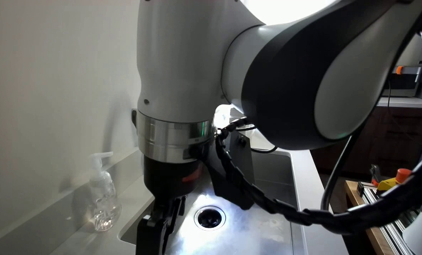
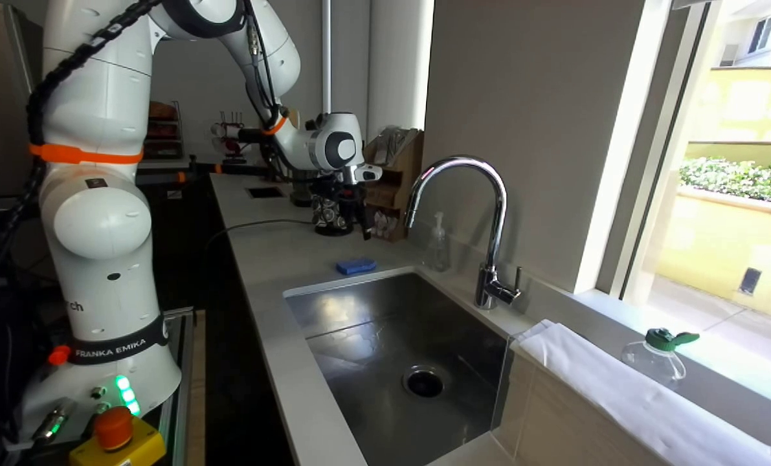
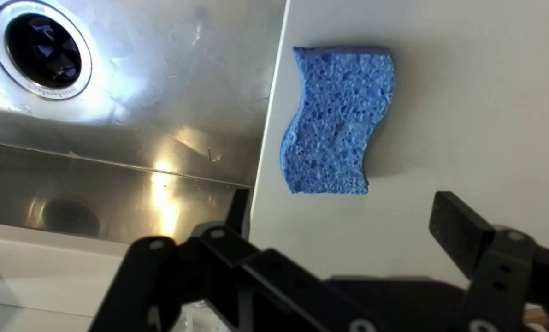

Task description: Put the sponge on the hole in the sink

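Observation:
The blue sponge [image 2: 356,266] lies flat on the pale counter behind the sink. In the wrist view the sponge [image 3: 339,120] is wavy and sits close beside the sink's edge. It does not show in an exterior view where the arm fills the middle. The steel sink [image 2: 372,340] has the round dark hole [image 2: 423,383] in its floor. The hole also shows in the wrist view [image 3: 44,50] at upper left, and in an exterior view [image 1: 209,218]. My gripper [image 3: 343,212] is open and empty, above the counter, apart from the sponge. It also shows in an exterior view [image 2: 361,223].
A tall chrome faucet [image 2: 498,213] arches over the sink's wall side. A clear soap dispenser [image 2: 438,244] stands at the sink's corner. A wooden organizer [image 2: 391,184] stands behind the gripper. A white cloth [image 2: 618,382] and a green-capped bottle [image 2: 657,356] are near the window.

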Motion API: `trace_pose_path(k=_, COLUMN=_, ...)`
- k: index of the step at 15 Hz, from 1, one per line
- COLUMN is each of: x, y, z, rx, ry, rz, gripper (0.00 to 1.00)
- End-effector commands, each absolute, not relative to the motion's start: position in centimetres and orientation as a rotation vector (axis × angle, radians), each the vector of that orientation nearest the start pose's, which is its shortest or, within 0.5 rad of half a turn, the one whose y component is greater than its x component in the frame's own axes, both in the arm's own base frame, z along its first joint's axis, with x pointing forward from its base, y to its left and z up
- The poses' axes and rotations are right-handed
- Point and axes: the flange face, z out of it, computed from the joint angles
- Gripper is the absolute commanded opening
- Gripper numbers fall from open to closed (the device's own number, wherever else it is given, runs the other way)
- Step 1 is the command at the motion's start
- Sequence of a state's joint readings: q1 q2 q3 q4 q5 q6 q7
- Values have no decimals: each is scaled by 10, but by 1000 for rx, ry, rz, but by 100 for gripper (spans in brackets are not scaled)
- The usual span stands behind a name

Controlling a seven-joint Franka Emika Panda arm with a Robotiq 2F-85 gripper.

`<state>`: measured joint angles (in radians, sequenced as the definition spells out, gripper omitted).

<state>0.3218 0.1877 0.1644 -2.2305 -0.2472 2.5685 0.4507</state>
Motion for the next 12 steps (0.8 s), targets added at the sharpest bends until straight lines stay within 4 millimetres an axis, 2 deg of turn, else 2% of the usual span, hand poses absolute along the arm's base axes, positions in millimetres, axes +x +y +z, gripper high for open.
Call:
trace_pose_path(k=1, x=503, y=277, z=282, rx=-3172, ry=-394, rz=-305, gripper=100)
trace_pose_path(k=6, x=508, y=286, z=261, rx=-3175, ry=-422, rz=-292, gripper=100)
trace_pose_path(k=12, x=505, y=293, z=243, rx=-3162, ry=-356, rz=-291, gripper=100)
